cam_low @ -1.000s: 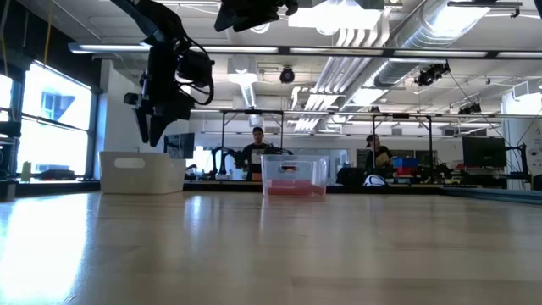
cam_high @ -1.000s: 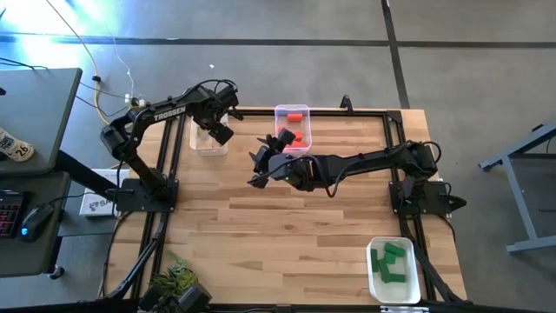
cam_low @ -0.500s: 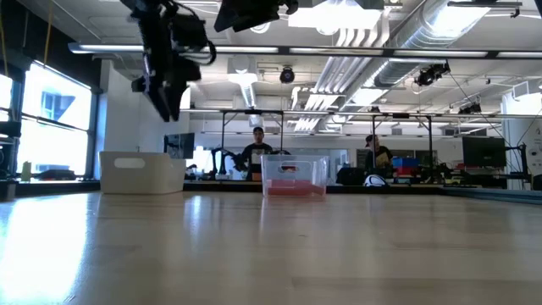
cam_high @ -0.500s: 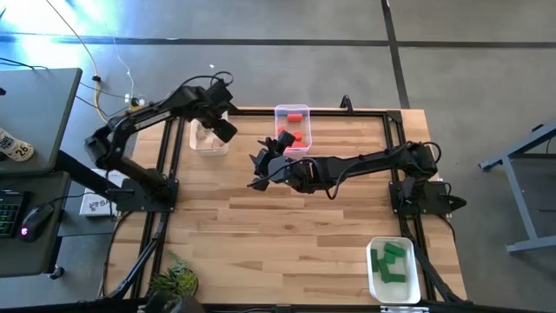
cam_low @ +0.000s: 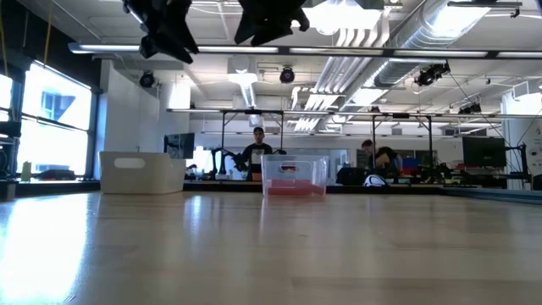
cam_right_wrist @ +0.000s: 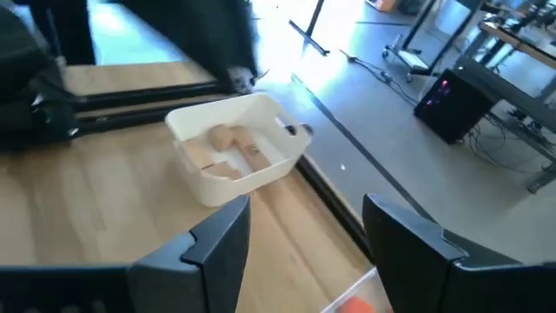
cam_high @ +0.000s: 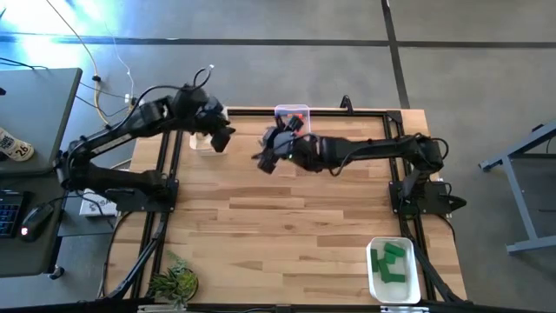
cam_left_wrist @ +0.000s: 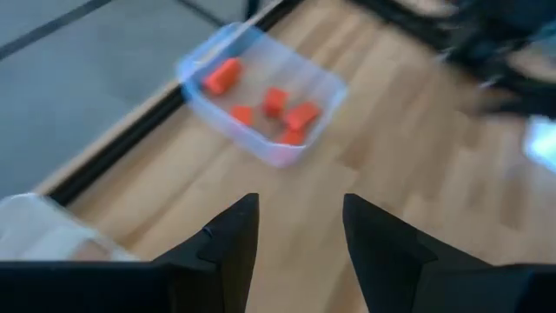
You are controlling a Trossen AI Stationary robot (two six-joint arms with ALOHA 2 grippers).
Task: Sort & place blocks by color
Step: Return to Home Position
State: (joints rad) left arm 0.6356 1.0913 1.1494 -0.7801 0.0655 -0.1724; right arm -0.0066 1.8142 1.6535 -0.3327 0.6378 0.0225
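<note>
The blocks are all in bins. The red blocks (cam_left_wrist: 276, 103) lie in the clear bin (cam_left_wrist: 269, 155), in the upper middle of the left wrist view. The pale wood blocks (cam_right_wrist: 228, 139) lie in a white bin (cam_right_wrist: 221, 187), in the middle of the right wrist view. The green blocks (cam_high: 389, 265) lie in another white bin (cam_high: 395, 297), at the lower right of the high view. I can see no block lying loose on the table (cam_high: 261, 235).

The blocks look small, hard and light. I think they would not bend, squash or break. Their sides look smooth, so one could slip a little if it is held by a corner. The best place to hold a bar is at its middle, across the short way, with a finger on each flat side. Right now they lie close together and near the bin walls, so it would be hard to get fingers around just one.

The left gripper (cam_left_wrist: 300, 235) has its fingers spread apart, with nothing between them. In the high view it hangs over the white bin at the upper left.

The right gripper (cam_right_wrist: 308, 235) is spread wide too and holds nothing. In the high view it sits at the upper middle, just beside the clear bin.

The sorting looks done to me.
</note>
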